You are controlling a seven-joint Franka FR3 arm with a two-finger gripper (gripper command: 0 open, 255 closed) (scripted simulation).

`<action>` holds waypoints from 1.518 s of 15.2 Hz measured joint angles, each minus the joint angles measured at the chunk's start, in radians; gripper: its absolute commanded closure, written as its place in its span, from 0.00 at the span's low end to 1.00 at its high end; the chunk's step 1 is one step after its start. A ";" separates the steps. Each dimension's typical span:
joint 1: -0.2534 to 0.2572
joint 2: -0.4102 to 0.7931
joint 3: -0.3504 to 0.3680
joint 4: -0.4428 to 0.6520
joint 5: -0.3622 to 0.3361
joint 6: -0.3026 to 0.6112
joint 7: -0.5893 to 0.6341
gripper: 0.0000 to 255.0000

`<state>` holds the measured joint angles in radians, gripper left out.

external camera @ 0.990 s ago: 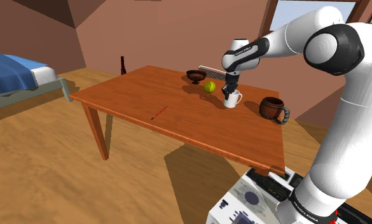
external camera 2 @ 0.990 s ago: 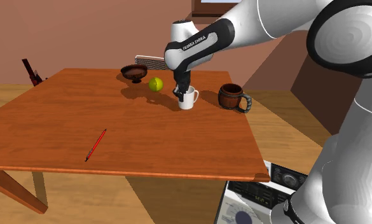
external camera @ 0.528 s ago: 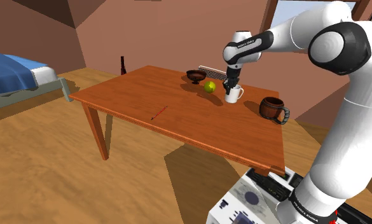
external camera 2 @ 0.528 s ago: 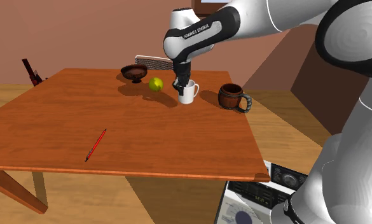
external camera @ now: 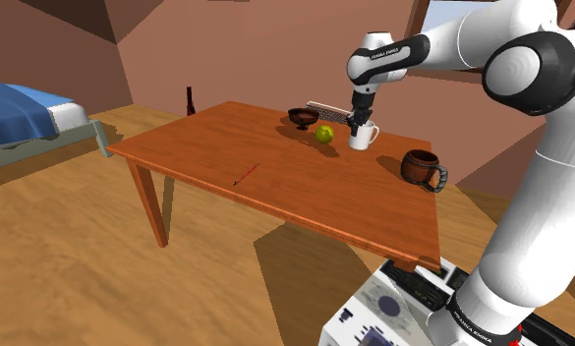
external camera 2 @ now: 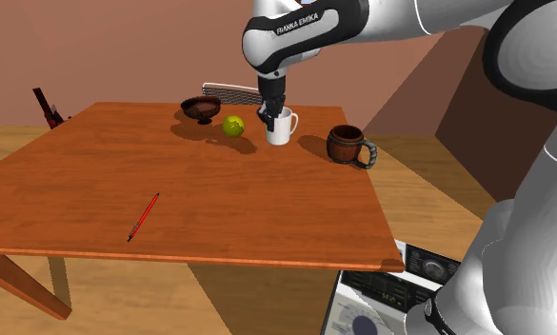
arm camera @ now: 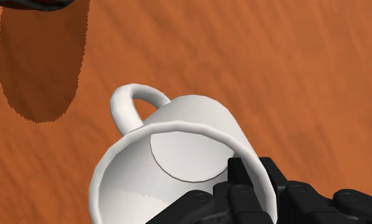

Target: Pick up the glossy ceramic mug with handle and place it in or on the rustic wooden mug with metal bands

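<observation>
Stand [external camera: 393, 305]: a box at the shoulder view's lower right, at the table's near corner.
Table [external camera: 206, 147]: reddish-brown wooden top on slanted legs.
Pencil [external camera: 245, 175]: thin and red, lying flat near the table's front edge, well apart from everything else.
Banded mug [external camera: 423, 168]: dark brown with a handle, upright on the table toward the shoulder view's right. It stands apart from the white mug.
White mug [external camera: 363, 137]: glossy, with a handle. It hangs from the hand, raised off the table top between the banded mug and the green fruit, and looks tilted in the wrist view [arm camera: 178, 146].
Hand [external camera: 355, 124]: black and pointing down, it pinches the white mug's wall at the rim, one finger [arm camera: 238, 175] inside the cup and the other outside.
Green fruit [external camera: 323, 134]: round, on the table just beside the white mug.
Bowl [external camera: 301, 117]: dark and footed, behind the fruit.
Ridged grey object [external camera: 326, 109]: long, lying at the table's far edge.
Bottle [external camera: 190, 100]: dark, past the table's far corner.
Bed [external camera: 20, 113]: blue cover, at the shoulder view's far left.
</observation>
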<state>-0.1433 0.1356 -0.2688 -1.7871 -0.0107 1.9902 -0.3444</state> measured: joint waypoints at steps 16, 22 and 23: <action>-0.032 -0.089 -0.031 0.051 -0.018 -0.135 -0.061 1.00; -0.087 -0.218 -0.088 -0.080 -0.053 -0.122 -0.165 1.00; -0.099 -0.226 -0.101 -0.082 -0.055 -0.126 -0.190 1.00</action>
<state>-0.2423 -0.0907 -0.3702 -1.8696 -0.0658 1.8644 -0.5343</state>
